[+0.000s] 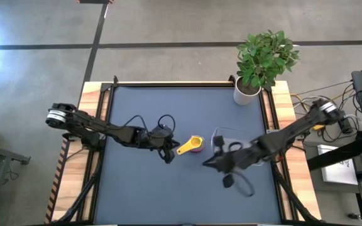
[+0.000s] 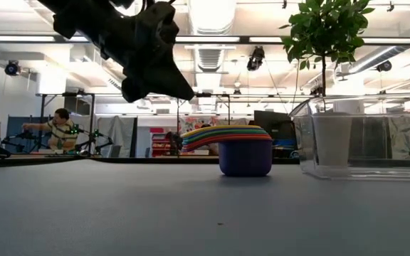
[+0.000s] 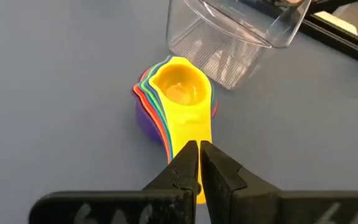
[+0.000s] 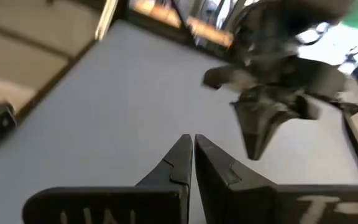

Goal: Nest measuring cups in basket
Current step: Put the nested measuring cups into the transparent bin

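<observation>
The measuring cups [image 3: 179, 93] sit nested in one stack, yellow on top and a dark blue-purple cup [image 2: 245, 158] at the bottom. The stack stands on the table mat just left of the clear basket [image 2: 365, 146], with its handles pointing toward my left gripper. My left gripper [image 3: 199, 155] is shut and hovers above the free end of the yellow handle [image 1: 184, 149]; in the low view it is well clear of the table [image 2: 155, 78]. My right gripper [image 4: 192, 149] is shut and empty, near the basket's near left corner [image 1: 207, 163].
A white pot with a green plant [image 1: 256, 75] stands at the far right corner of the mat. My right arm [image 1: 281, 138] reaches over the basket [image 1: 228, 135]. Open mat lies to the left and near side [image 1: 143, 188]. A person [image 2: 59, 128] is in the room behind.
</observation>
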Controlling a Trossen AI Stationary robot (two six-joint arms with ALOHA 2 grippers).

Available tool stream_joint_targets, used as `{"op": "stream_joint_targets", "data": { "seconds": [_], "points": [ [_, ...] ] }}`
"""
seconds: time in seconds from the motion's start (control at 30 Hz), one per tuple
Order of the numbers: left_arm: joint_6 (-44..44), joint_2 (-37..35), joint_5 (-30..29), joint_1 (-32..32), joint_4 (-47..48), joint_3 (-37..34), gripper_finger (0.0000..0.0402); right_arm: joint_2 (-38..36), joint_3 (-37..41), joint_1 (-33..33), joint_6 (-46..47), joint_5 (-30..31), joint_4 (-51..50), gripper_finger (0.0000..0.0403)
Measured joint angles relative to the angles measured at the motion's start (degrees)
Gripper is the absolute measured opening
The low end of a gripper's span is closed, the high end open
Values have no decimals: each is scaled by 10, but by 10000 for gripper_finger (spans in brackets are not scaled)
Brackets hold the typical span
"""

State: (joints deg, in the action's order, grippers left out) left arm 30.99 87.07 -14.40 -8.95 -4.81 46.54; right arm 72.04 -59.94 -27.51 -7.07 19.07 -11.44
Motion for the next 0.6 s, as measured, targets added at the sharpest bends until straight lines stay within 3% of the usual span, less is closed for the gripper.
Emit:
{"op": "stream_joint_targets", "data": {
  "seconds": [0.23, 0.4, 0.6],
  "points": [
    [25, 0, -54, 3, 69, -1, 0, -133, 114, 0, 29, 5, 69, 8],
    [26, 0, -35, 1, 73, 2, 0, -187, 161, 0, 35, 5, 106, 8],
    [0, 0, -2, -7, 58, 10, 12, -201, 171, 0, 36, 5, 110, 8]
  ]
}}
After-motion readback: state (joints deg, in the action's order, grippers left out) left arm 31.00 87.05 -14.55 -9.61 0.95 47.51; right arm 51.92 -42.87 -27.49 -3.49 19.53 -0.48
